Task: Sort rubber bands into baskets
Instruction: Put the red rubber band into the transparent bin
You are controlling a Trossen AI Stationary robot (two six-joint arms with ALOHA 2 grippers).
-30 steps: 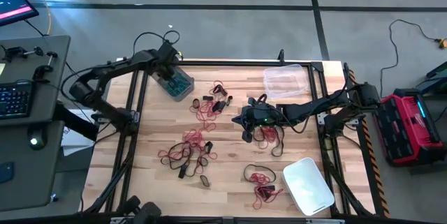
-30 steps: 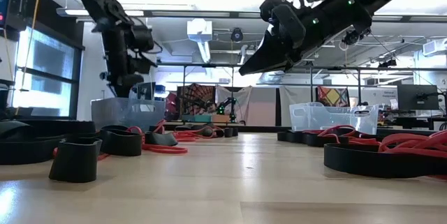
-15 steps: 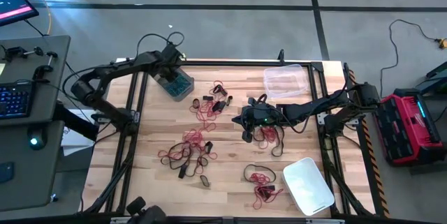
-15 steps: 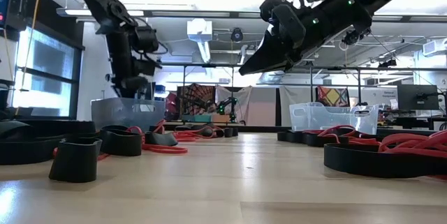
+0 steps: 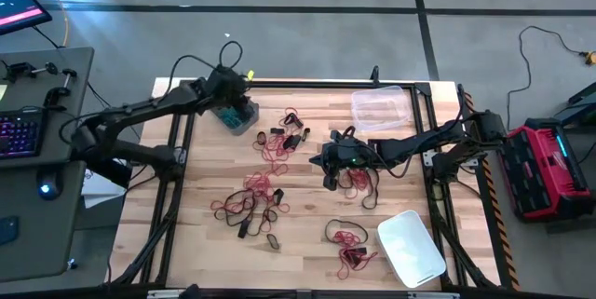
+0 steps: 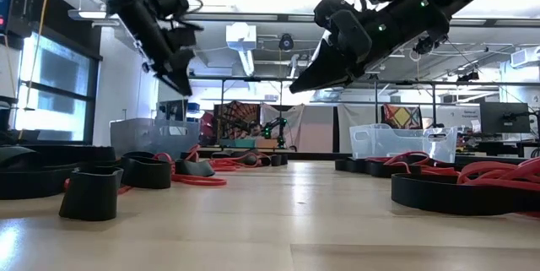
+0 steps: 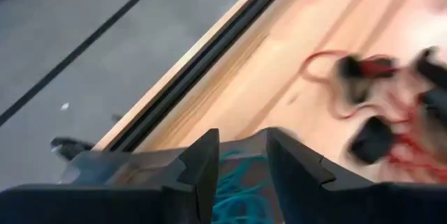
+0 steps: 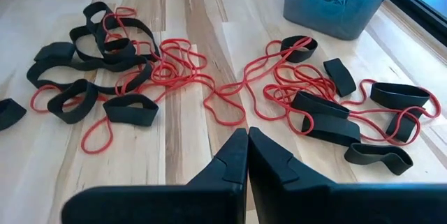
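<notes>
Left gripper (image 5: 230,105) jaws narrowly parted, empty, over grey basket (image 5: 240,117) at 10 o'clock; right gripper (image 5: 328,162) jaws closed. Tangled red bands (image 8: 183,63) risk snagging black ones.

My high camera looks straight down on the whole wooden surface (image 5: 307,197). My low one sits at the surface's level, close to the nearest rubber bands (image 6: 93,191), facing the room behind. The left wrist camera hangs close over the grey basket (image 7: 237,182) at the surface's edge. The right wrist camera looks low across the surface toward that same grey basket, sharing it with the others.
</notes>
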